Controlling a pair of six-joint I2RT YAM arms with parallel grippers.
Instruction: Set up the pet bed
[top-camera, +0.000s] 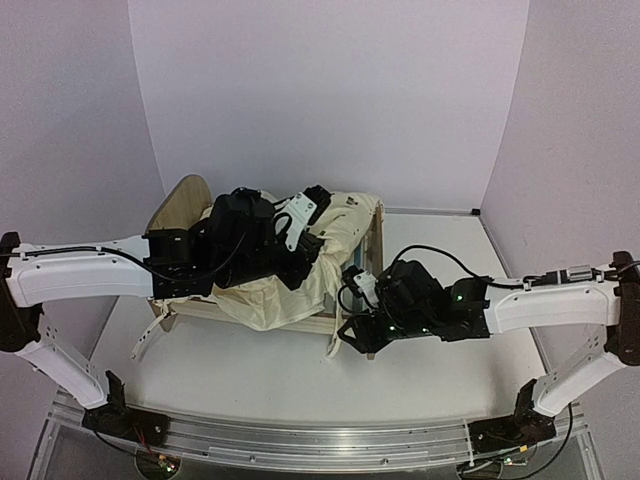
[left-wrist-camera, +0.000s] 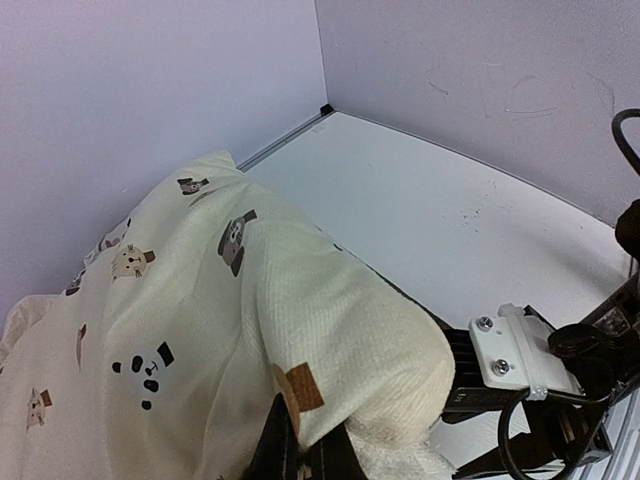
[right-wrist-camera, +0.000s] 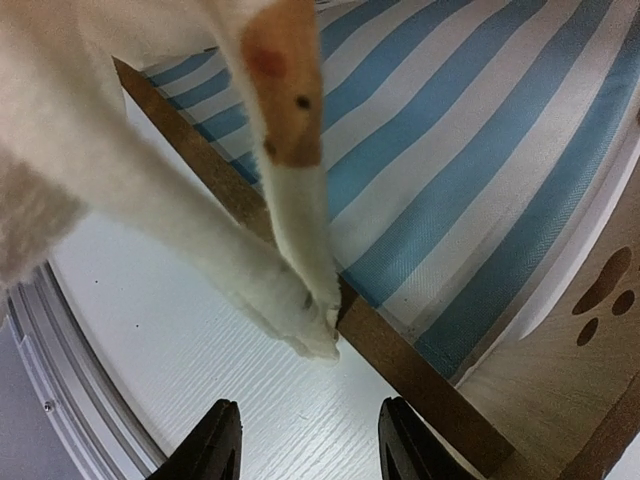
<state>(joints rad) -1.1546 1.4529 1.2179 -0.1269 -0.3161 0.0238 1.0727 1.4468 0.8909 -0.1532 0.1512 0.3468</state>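
The pet bed (top-camera: 372, 232) stands mid-table, its arched headboard (top-camera: 176, 203) at the left and its low footboard at the right. A cream animal-print cushion (top-camera: 268, 292) is draped over it and spills over the near rail. My left gripper (top-camera: 303, 262) is above the bed and shut on a fold of the cushion (left-wrist-camera: 300, 330); its fingers (left-wrist-camera: 268, 452) pinch the fabric. My right gripper (top-camera: 350, 340) is open and empty near the table, in front of the bed's near rail (right-wrist-camera: 420, 375). A cushion corner (right-wrist-camera: 300, 325) hangs just ahead of the gripper (right-wrist-camera: 310, 445). The striped base (right-wrist-camera: 450, 170) and paw cutouts (right-wrist-camera: 600, 290) show.
White table (top-camera: 260, 380) with purple walls close behind and at both sides. A metal rail (top-camera: 320, 440) runs along the near edge. A pale strip (top-camera: 146, 340) hangs off the bed's near left corner. The right arm's wrist (left-wrist-camera: 520, 365) is close to the left gripper.
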